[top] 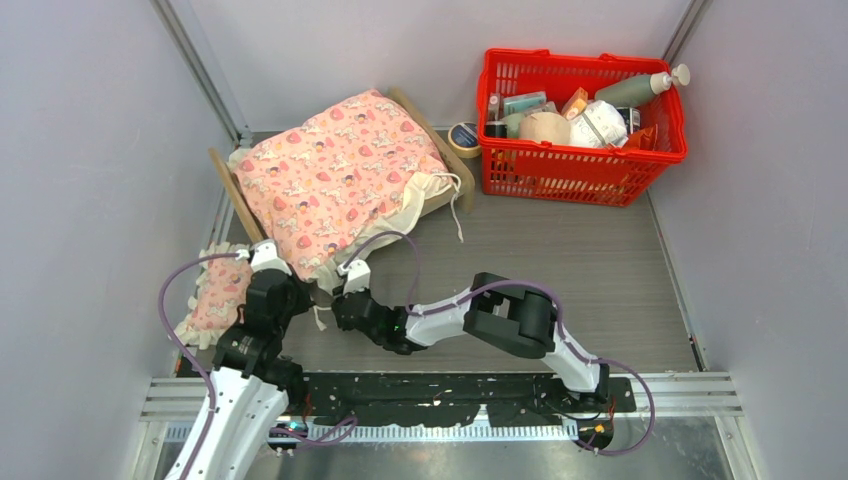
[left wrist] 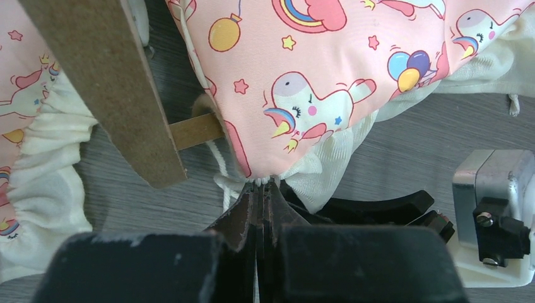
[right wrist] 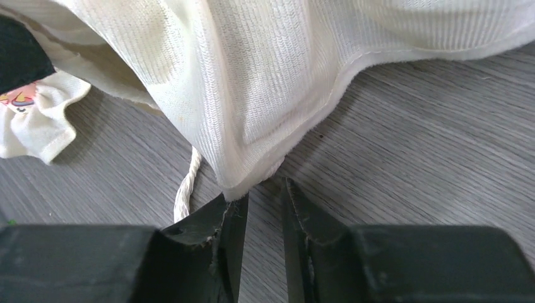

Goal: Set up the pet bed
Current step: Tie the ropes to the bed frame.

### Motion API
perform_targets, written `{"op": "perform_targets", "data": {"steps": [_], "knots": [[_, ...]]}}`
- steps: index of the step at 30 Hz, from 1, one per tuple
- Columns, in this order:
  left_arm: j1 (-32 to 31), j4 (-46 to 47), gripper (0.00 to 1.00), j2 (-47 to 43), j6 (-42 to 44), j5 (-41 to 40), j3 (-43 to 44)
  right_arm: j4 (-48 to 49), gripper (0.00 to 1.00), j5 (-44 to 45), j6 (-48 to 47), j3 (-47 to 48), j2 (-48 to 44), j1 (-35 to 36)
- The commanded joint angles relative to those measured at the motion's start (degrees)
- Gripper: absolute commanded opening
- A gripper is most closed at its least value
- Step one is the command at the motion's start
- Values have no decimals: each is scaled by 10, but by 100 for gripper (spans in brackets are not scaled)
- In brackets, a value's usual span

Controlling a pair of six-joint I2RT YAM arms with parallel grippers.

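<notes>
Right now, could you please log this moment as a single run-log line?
left gripper: shut on blanket edge | right gripper: open, tips at blanket's cream underside | blanket: draped over pet bed | pillow: beside bed, off it

A red basket [top: 560, 172] stands far right on the grey bench [top: 560, 260], crammed with bottles and packets, a roll of tape [top: 463, 138] just beside its left wall. Left of that spreads a pink cream-frilled blanket [top: 335, 170], with a small pink pillow [top: 218, 298] at the near left.
</notes>
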Motion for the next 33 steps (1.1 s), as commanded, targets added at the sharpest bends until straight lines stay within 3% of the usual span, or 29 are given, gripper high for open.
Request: {"op": "perform_targets", "data": {"steps": [1,14,20,26,28,29,31,33], "knots": [[-1,15,0,-7,-10,5,-3,-52,33,59,0,40,-6,1],[-1,13,0,-5,-9,-6,-2,-96,39,80,30,109,31,3],[-1,12,0,0,-21,-5,1,-207,38,95,34,172,64,15],[-1,3,0,-10,-34,-17,7,-268,28,95,48,207,90,20],[-1,4,0,-9,-41,-15,3,-270,20,96,51,201,87,21],[-1,4,0,-9,-45,-12,1,-269,11,95,51,196,87,21],[-1,5,0,-9,-51,-10,-3,-237,6,95,33,169,79,22],[-1,1,0,-11,-52,-11,-3,-102,5,83,-3,110,53,20]]}}
